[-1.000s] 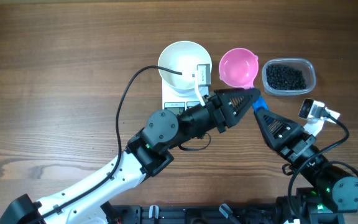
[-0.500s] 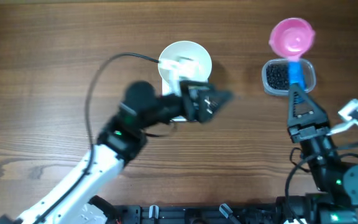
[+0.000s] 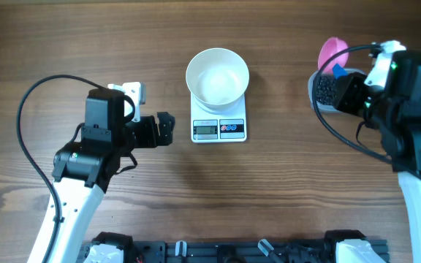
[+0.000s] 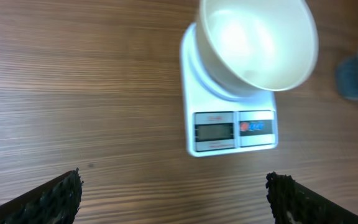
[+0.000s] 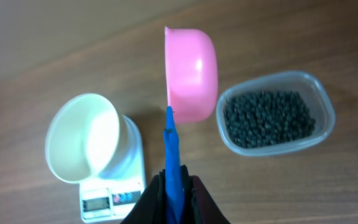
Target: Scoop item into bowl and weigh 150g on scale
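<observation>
One smooth round white bowl [image 3: 217,77]

No legible text or numbers — markings on the front of the scale [image 4: 234,129] too blurred

White square digital kitchen scale [image 3: 219,128], lying flat, its grey display and buttons along the near edge. Round white bowl [image 3: 217,76], upright and empty, standing on the scale's platform (its rim overhangs the far edge). Black bean-like pieces [image 5: 269,119], small and round, lying loose in a clear rectangular container [image 5: 272,148] well to the right of the scale, level with the bowl.
</observation>
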`<control>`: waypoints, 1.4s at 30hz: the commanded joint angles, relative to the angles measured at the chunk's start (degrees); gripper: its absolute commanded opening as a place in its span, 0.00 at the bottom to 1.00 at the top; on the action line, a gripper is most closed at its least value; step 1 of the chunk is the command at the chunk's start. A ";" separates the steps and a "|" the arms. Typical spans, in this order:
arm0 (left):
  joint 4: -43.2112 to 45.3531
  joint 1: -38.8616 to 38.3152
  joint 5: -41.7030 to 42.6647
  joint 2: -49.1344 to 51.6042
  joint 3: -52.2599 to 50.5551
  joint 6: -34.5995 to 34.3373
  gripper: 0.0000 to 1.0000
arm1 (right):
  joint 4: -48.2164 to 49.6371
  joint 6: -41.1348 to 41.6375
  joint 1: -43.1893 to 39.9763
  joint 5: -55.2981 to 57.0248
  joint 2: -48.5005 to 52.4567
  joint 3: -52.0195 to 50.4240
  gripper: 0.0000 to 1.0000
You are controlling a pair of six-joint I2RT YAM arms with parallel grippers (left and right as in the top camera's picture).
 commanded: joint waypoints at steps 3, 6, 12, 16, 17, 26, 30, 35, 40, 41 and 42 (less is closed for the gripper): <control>-0.24 0.33 -7.32 -0.42 1.11 2.19 1.00 | -2.84 -2.51 -0.07 -0.17 1.79 1.51 0.04; -0.22 0.33 -7.30 -0.42 1.11 2.16 1.00 | -2.40 -2.58 -0.07 -0.48 1.81 1.31 0.04; -0.24 0.33 -7.30 -0.42 1.11 2.16 1.00 | 10.93 -2.75 -0.07 -0.48 3.76 1.20 0.04; -0.24 0.33 -7.30 -0.42 1.11 2.16 1.00 | 14.53 7.63 -0.07 -9.25 8.28 1.20 0.04; -0.24 0.33 -7.30 -0.42 1.11 2.16 1.00 | 15.91 7.72 -0.07 -11.78 9.01 1.20 0.04; -0.24 0.33 -7.30 -0.42 1.11 2.16 1.00 | 22.51 -4.26 -0.76 -5.27 12.85 1.20 0.04; -0.24 0.33 -7.30 -0.42 1.11 2.16 1.00 | 15.10 -6.43 -9.14 -4.59 11.61 1.20 0.04; -0.24 0.33 -7.30 -0.42 1.11 2.16 1.00 | 7.50 -6.84 -21.09 -5.95 7.72 1.20 0.04; -0.24 0.33 -7.30 -0.42 1.11 2.16 1.00 | 6.54 -14.78 -21.09 -6.14 6.73 1.20 0.04; -0.24 0.33 -7.30 -0.42 1.11 2.16 1.00 | 5.46 -14.97 -21.09 -6.12 6.75 1.20 0.04; -0.24 0.33 -7.30 -0.42 1.11 2.16 1.00 | 4.39 -14.93 -21.09 -6.14 6.75 1.20 0.04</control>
